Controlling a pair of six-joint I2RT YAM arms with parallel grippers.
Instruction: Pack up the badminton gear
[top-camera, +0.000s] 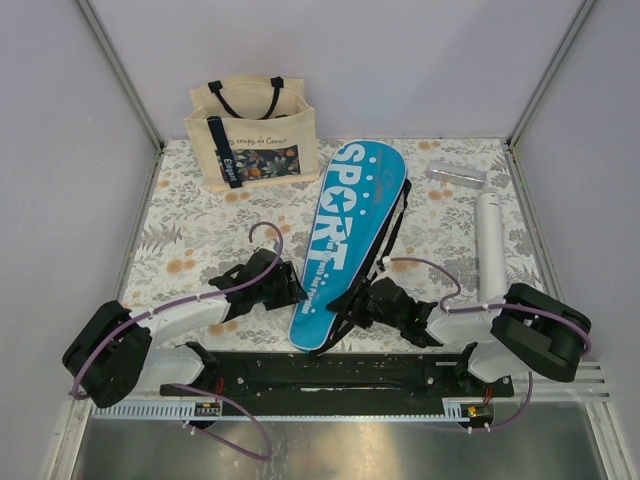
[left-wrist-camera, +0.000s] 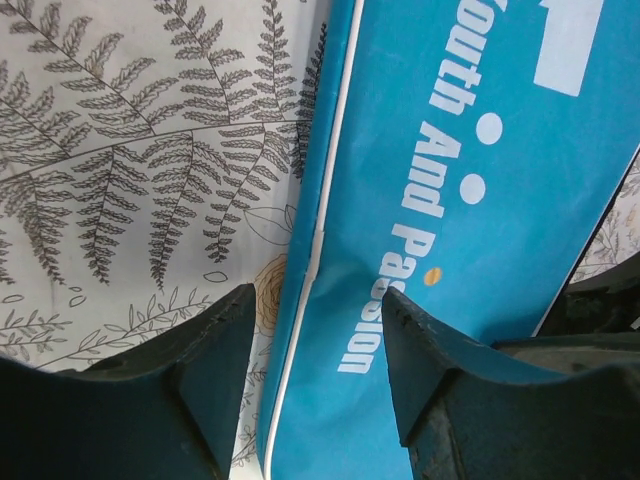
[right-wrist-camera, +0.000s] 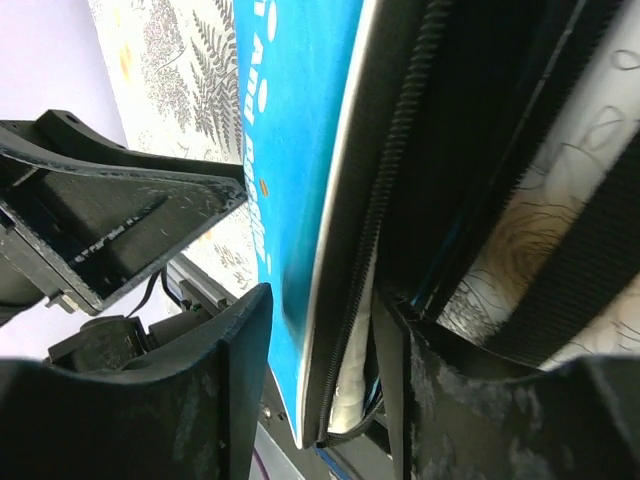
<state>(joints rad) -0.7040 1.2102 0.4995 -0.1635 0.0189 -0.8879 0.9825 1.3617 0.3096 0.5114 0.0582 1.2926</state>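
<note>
The blue racket-shaped case (top-camera: 345, 230) lettered SPORT lies diagonally mid-table, its right edge unzipped and gaping. My left gripper (top-camera: 288, 285) is open, and its jaws straddle the case's left edge (left-wrist-camera: 330, 330) near the narrow end. My right gripper (top-camera: 362, 305) is open at the case's right edge. The blue flap (right-wrist-camera: 300, 150) and its zipper lie between the fingers in the right wrist view, where the gripper (right-wrist-camera: 320, 340) also shows. A white racket handle (right-wrist-camera: 350, 392) shows inside the opening. The racket frames are hidden. The white tube (top-camera: 490, 245) lies at the right.
The beige tote (top-camera: 252, 130) with black straps stands at the back left. A small silvery object (top-camera: 457, 175) lies beyond the tube. A black rail (top-camera: 340, 370) runs along the near edge between the arm bases. Grey walls enclose the floral tablecloth.
</note>
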